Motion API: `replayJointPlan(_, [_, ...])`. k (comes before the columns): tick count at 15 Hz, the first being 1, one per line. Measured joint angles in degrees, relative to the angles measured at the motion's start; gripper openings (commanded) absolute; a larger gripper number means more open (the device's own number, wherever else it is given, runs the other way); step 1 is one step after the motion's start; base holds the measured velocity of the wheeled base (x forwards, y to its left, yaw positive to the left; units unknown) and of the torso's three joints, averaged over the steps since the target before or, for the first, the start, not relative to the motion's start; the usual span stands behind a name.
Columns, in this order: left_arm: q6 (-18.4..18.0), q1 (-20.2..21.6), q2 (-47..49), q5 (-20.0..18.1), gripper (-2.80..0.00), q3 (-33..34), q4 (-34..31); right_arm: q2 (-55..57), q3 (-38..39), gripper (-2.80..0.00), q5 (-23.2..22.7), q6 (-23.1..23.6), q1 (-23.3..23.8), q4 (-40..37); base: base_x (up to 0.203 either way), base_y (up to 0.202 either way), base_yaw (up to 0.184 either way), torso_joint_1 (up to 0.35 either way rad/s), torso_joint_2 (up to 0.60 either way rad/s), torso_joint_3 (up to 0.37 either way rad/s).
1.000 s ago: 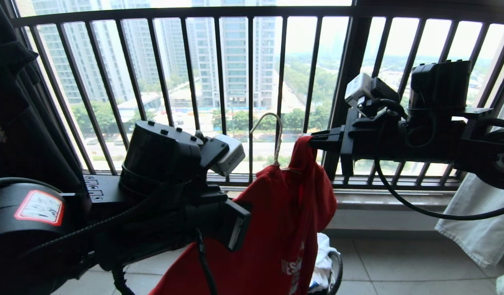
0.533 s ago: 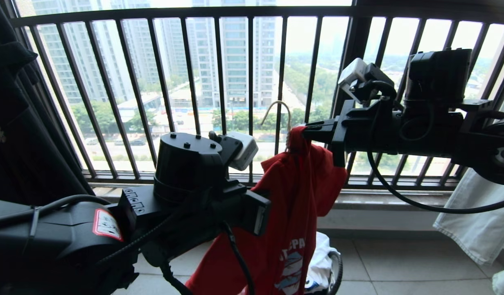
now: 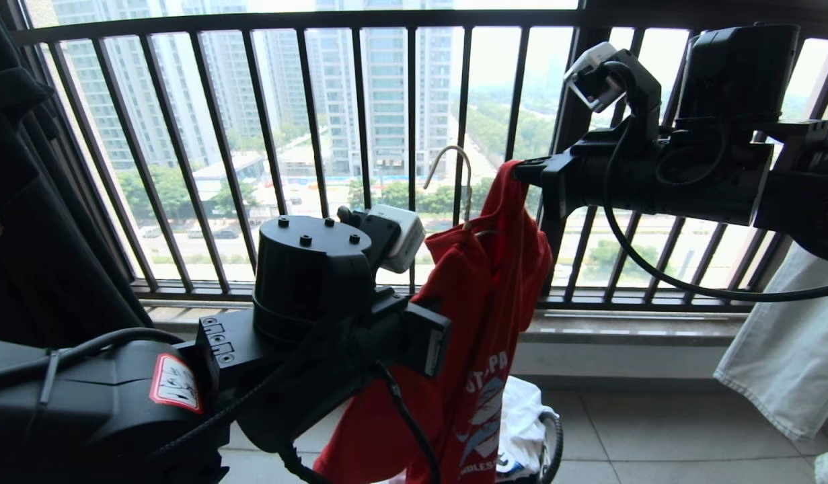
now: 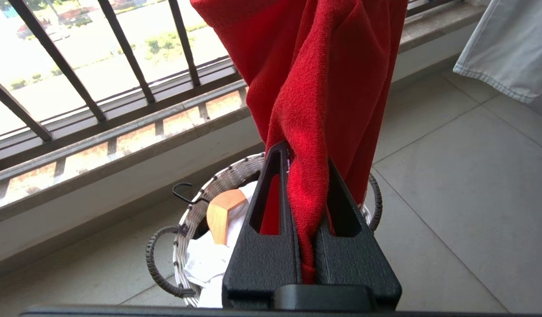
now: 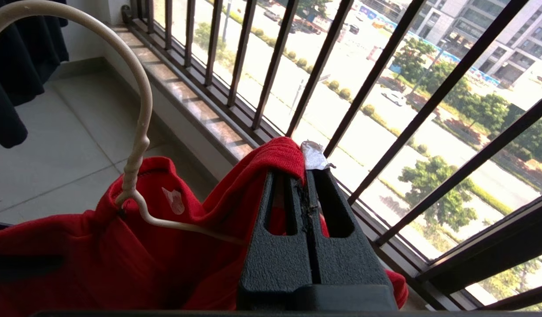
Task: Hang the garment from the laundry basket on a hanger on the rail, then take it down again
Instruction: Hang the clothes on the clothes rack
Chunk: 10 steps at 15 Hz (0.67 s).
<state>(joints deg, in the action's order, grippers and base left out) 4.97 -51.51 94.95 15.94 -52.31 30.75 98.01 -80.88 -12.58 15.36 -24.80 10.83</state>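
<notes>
Now we are holding the red T-shirt (image 3: 481, 316) up in the air in front of the black railing (image 3: 360, 154), with both arms raised before us. Our right gripper (image 5: 306, 176) is pinching the collar edge at the shirt's highest point, its fingers pressed together on the fabric just below the small white neck label (image 5: 314, 156). Our left gripper (image 4: 308, 176) is clamping a bunched fold of the same shirt lower down, the cloth running down between its two fingers. The off-white wire hanger (image 3: 454, 181) is sitting inside the shirt, its twisted neck and hook sticking up out of the neck opening beside the right gripper. The white chest print (image 3: 484, 417) is showing low on the hanging cloth. Below the shirt, the laundry basket (image 4: 196, 207) is standing on the tiled floor (image 4: 451, 185), holding a white garment (image 4: 204, 264) and a wooden hanger (image 4: 222, 213). A pale grey garment (image 3: 783, 356) is hanging at the far right.
</notes>
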Motion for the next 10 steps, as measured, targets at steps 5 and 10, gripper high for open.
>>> replayJointPlan(5, [-2.0, -1.4, 0.1, 3.5, -2.8, 1.2, 5.7, 2.1, -7.4, -2.8, 9.7, -0.2, -2.7, -9.0, 0.0, 0.0, 0.0, 0.0, 0.0, 0.0])
replayJointPlan(10, [-1.9, -1.6, 0.5, 3.5, -2.8, 1.4, 6.1, 4.5, -16.9, -2.8, 16.6, -2.6, -6.1, -18.6, 0.0, 0.0, 0.0, 0.0, 0.0, 0.0])
